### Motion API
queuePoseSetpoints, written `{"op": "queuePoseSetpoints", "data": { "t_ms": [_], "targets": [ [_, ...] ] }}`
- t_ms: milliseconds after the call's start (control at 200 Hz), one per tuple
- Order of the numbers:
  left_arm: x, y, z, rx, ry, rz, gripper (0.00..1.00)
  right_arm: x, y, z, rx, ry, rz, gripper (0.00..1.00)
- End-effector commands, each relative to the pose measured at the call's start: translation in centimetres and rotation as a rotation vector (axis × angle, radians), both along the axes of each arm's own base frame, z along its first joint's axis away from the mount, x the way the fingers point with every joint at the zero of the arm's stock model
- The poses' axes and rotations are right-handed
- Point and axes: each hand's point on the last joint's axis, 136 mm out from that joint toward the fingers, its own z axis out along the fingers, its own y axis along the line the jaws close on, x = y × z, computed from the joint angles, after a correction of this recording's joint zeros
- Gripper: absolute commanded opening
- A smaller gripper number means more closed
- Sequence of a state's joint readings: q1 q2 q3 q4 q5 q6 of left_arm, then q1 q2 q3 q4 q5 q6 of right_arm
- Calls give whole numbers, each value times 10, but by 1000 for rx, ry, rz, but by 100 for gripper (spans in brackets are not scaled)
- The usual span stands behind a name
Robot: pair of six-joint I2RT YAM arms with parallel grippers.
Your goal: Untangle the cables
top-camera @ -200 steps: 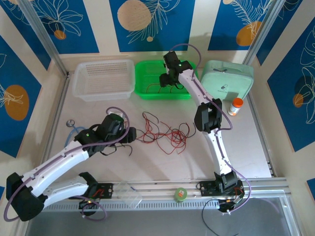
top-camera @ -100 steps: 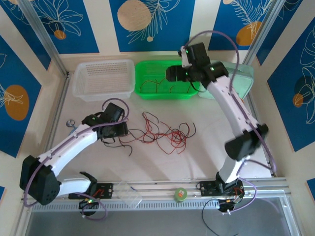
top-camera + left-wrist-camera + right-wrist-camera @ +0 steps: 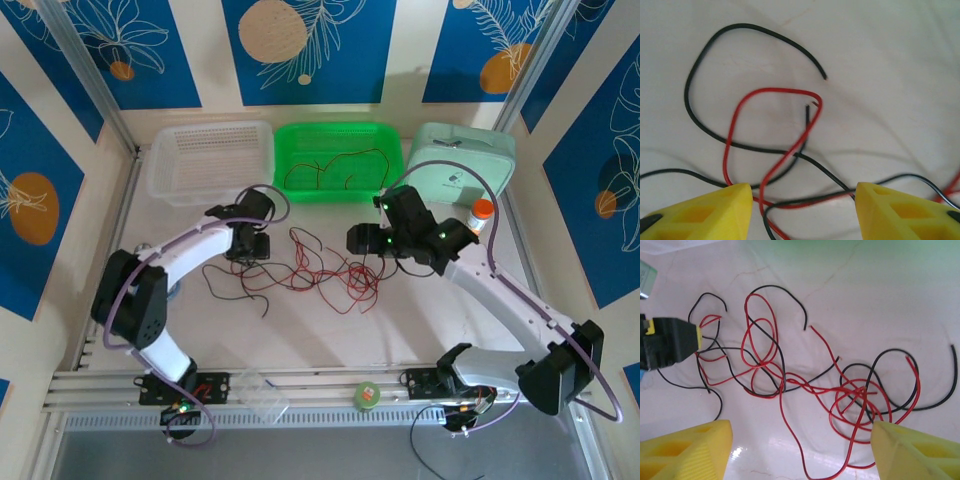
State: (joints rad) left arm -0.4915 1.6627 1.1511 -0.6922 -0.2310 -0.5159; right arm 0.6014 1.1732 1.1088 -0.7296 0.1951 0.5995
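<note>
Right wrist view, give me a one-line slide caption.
Open right gripper above tangled red and black cables, left gripper at their edge.

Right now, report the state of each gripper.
Left gripper: open, jaws astride the cables, gripping nothing.
Right gripper: open, above the cables, holding nothing.

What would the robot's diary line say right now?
left pincer: open over cables | right pincer: open above them | cables: tangled on table
</note>
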Motion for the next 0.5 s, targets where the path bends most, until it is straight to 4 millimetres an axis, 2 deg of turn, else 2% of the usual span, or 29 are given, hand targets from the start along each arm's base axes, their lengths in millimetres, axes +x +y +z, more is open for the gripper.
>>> {"op": "queuePoseSetpoints", "data": {
  "t_ms": [0, 140, 240, 325, 430, 495],
  "targets": [
    [7, 12, -16, 98, 42, -8, 55, -2, -4, 10, 54, -31, -63, 73],
    [10, 10, -37, 110, 70, -14, 50, -6, -9, 9, 49, -31, -78, 72],
    [15, 16, -39, 150, 52, -13, 36, -8, -10, 9, 56, -28, -78, 69],
    [19, 19, -30, 169, 18, -10, 21, -9, -9, 8, 60, -22, -75, 65],
    [22, 20, -10, 156, -39, -10, 0, -11, -8, 6, 62, -18, -71, 59],
    [22, 19, 9, 141, -82, -12, 0, -11, -8, 6, 63, -17, -70, 54]
  ]
}}
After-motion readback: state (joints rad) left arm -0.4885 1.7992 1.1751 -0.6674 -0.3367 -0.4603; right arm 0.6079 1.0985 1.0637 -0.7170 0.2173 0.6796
